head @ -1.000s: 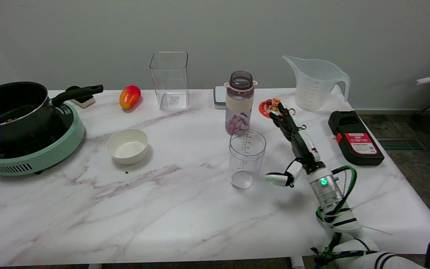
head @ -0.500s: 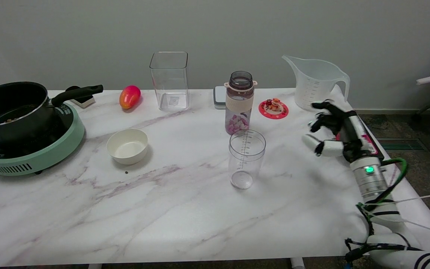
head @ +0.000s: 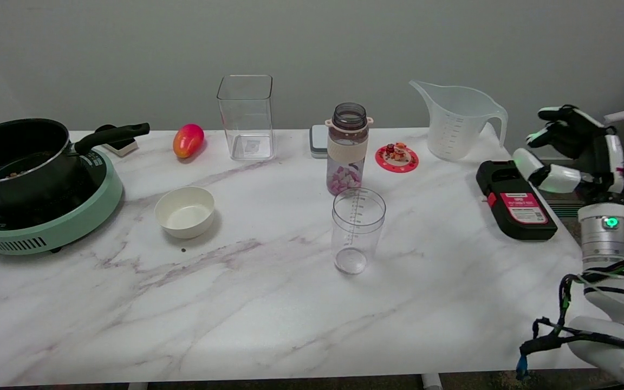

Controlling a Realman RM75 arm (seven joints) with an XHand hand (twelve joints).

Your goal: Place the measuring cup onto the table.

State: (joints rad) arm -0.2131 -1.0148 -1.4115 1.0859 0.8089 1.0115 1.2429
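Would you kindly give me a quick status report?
Right hand empty, raised off the table's right edge. Measuring cup upright on table, untouched. Nothing in the way.

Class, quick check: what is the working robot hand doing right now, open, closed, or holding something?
Right robot hand: open, fingers apart and holding nothing, raised beyond the table's right edge, well away from the measuring cup standing upright on the table.

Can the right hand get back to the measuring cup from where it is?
Probably yes: the right hand is empty beyond the table's right edge, and only the low black case lies toward the measuring cup.
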